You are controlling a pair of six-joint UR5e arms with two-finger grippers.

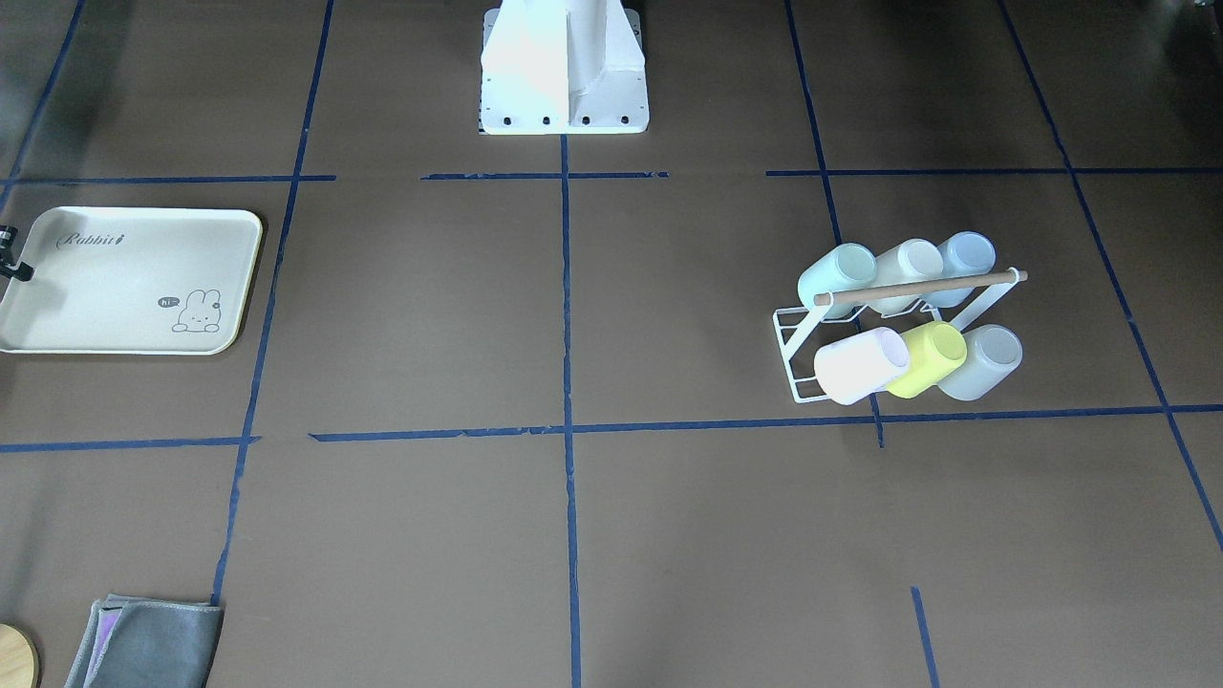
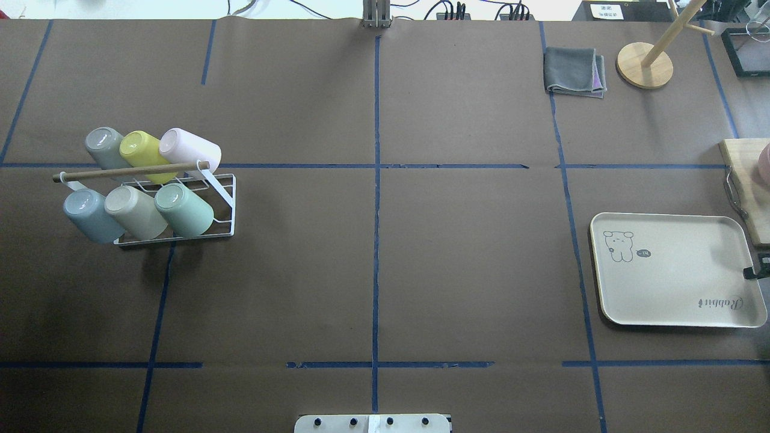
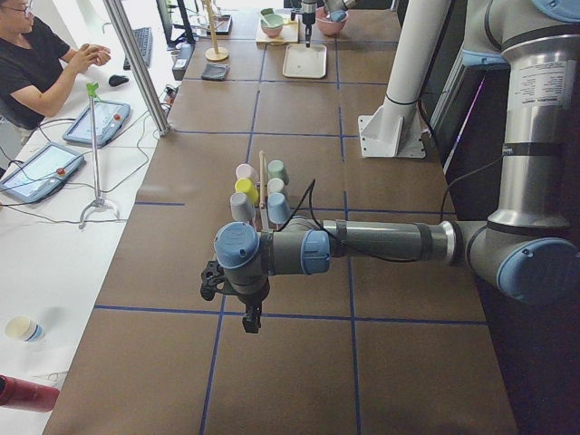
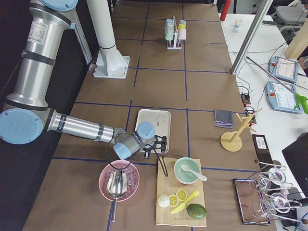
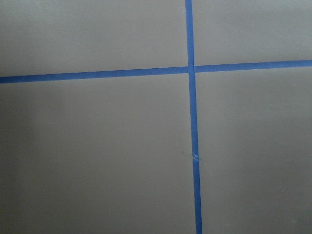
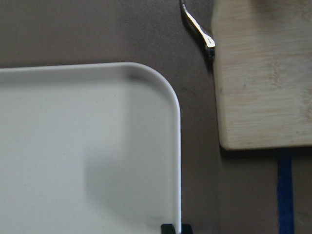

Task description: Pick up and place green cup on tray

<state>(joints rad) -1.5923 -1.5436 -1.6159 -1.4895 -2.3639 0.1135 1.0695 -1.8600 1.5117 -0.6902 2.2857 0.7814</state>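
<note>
Six cups racked, the mint one nearest mid-table

Mouth-down on the robot-side row of a white wire rack, the small pale mint-green cup shows its closed base upward. Its long axis runs steeply up, and any lean is hard to judge. It holds the end of the row toward the table's middle.

The left gripper hangs fingers-down over bare brown paper beyond the rack's outer end, well apart from the cup (its wrist camera sees only blue tape lines crossing). Whether its jaws are wide or narrow cannot be told. The right gripper is at the opposite end of the table, its fingers astride the rim of the flat cream rectangular tray with a rabbit drawing. Its jaws are nearly shut and closing.

Just beside the green cup stands a beige cup, then a pale blue cup. A wooden rod runs above between the rows, near the green cup's base. Behind it sit a pink cup, a yellow-green cup and a grey cup. Farther off lie a folded grey cloth and a round-footed wooden stand.
</note>
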